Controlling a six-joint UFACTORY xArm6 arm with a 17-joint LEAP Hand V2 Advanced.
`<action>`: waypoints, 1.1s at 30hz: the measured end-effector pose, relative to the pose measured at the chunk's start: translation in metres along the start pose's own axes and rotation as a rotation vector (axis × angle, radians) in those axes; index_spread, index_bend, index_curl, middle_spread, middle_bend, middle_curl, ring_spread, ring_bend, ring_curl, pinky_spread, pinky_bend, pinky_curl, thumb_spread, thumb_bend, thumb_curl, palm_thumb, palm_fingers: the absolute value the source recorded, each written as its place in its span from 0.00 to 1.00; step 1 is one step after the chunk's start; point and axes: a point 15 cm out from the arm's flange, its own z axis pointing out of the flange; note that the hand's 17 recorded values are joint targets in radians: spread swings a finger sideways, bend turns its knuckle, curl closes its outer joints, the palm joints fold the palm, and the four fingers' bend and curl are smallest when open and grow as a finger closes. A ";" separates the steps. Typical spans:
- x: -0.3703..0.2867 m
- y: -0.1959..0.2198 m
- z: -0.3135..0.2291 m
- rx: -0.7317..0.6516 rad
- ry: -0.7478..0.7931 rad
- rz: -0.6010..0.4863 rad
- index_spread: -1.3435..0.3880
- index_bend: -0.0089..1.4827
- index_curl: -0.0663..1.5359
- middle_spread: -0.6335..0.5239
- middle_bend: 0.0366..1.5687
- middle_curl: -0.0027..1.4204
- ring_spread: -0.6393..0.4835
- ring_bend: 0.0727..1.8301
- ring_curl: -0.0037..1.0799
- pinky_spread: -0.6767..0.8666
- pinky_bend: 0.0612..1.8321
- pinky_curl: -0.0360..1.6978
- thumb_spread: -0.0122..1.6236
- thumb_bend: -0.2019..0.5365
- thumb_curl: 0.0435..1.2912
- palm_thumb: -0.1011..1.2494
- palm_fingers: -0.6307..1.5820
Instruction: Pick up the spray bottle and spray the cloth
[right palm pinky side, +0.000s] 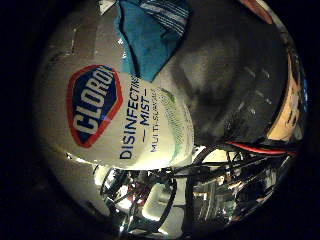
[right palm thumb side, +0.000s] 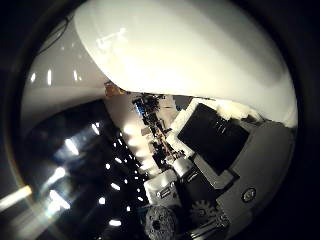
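**Close in: white spray bottle fills both palm views**

Here the spray bottle (right palm pinky side: 125, 120) sits right against the palm. In the little finger side view its white body with the red-and-blue label takes up much of the picture, and in the thumb side view its smooth white wall spreads across a large part of the frame. That closeness says the bottle is at the palm, but neither view shows fingers wrapped round it, so I cannot tell whether the hand (right palm thumb side: 220, 165) is clamped on it or only lying beside it. What does show of the hand is a cluster of white, black and geared parts at the edge of the thumb side view, just under the bottle's curve.

Beyond the bottle lies the cloth (right palm pinky side: 150, 35), a crumpled teal piece with a striped corner, resting on a grey tabletop (right palm pinky side: 225, 75). The bottle's body overlaps the near edge of the cloth in the view, hiding part of it. A dark shadow falls on the table beside the cloth. Whether bottle and table touch cannot be made out.
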 end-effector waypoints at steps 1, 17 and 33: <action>0.003 -0.002 0.003 -0.007 -0.001 0.006 0.61 0.69 0.68 0.42 0.86 0.53 0.41 0.81 0.56 0.28 0.60 0.66 0.32 0.24 0.74 0.79 0.80; -0.061 -0.007 -0.004 0.057 -0.162 -0.104 0.61 0.69 0.69 0.42 0.86 0.54 0.41 0.81 0.56 0.28 0.60 0.67 0.33 0.25 0.74 0.79 0.80; -0.162 -0.005 -0.006 0.228 -0.188 -0.343 0.60 0.69 0.70 0.42 0.86 0.54 0.41 0.81 0.56 0.29 0.60 0.67 0.33 0.25 0.75 0.79 0.80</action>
